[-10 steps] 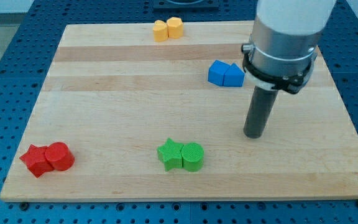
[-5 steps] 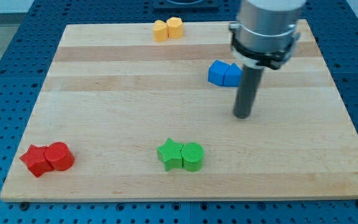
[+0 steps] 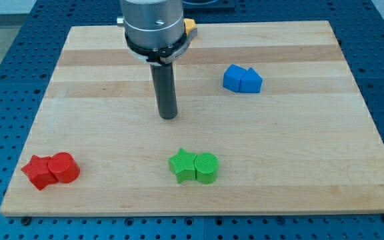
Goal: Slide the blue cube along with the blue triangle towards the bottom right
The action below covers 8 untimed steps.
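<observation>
Your rod has swung across to the blue pair's 8 o'clock: my tip (image 3: 169, 117) touches nothing, well apart from blue cube (image 3: 233, 78) and blue triangle (image 3: 251, 81); pushing them bottom-right needs approaching from 10 o'clock.

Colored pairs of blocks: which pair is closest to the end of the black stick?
The green pair, sitting just below my tip. The blue pair is farther to the view's right, the red pair far at bottom left.

- My tip (image 3: 169, 117) rests on the wooden tabletop (image 3: 99, 133), well left of the blue cube (image 3: 233, 78) and the blue triangle (image 3: 250, 81), which touch each other.
- Green star (image 3: 182, 165) and green cylinder (image 3: 206, 167) sit below the tip.
- Red star (image 3: 39, 172) and red cylinder (image 3: 65, 167) lie at the view's bottom left.
- A yellow block (image 3: 190, 27) peeks from behind the arm.
</observation>
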### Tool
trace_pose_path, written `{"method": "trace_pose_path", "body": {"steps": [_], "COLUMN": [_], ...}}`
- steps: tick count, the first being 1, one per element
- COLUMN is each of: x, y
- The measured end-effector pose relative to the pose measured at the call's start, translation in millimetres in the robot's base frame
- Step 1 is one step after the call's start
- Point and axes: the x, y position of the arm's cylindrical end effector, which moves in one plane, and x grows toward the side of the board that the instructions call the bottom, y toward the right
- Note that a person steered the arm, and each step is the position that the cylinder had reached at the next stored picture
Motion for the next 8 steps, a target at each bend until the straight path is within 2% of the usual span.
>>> {"method": "trace_pose_path", "body": {"steps": [5,8], "x": [-60.3,-67.7], "y": [0.0,0.0]}}
